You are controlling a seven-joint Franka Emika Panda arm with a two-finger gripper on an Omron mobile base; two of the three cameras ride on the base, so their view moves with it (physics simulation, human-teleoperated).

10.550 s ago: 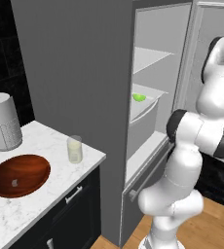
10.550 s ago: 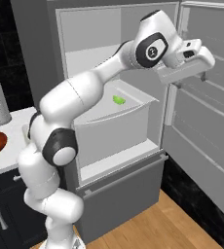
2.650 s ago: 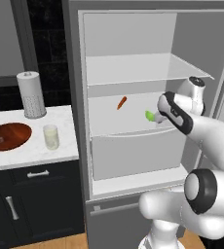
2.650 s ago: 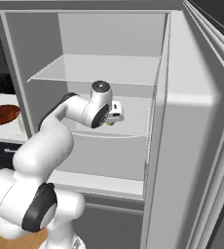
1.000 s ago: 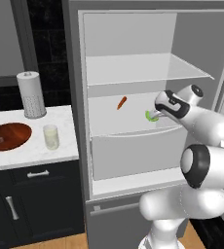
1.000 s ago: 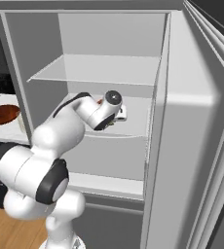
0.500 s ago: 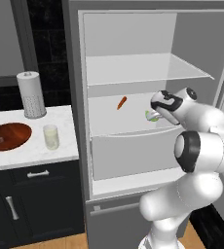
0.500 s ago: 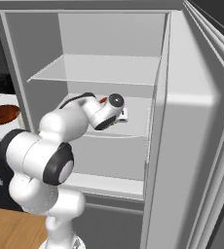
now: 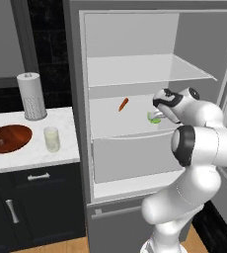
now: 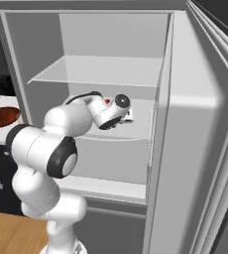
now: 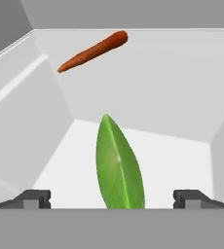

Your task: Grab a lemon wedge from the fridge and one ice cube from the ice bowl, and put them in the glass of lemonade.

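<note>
The fridge (image 9: 79,74) stands open. On its white shelf lies the lemon wedge (image 9: 153,118), yellow-green. My gripper (image 9: 156,112) has reached in right over it. In the hand view the lemon wedge (image 11: 120,168) stands large and close, centred between my two dark fingertips (image 11: 34,198), and the gripper (image 11: 113,200) is open around it without touching. The glass of lemonade (image 9: 51,139) stands on the counter left of the fridge, and the reddish-brown ice bowl (image 9: 8,138) lies further left. The ice cube lies in the bowl.
A thin orange-red stick (image 9: 123,104) lies at the back of the same shelf, left of the wedge. A white paper-towel roll (image 9: 31,96) stands behind the bowl. The open fridge door (image 10: 198,129) stands close on the right of my arm. A white drawer (image 9: 130,155) sits below the shelf.
My hand has pushed a little deeper into the fridge and closer to the lemon wedge. The jaws have stayed open.
</note>
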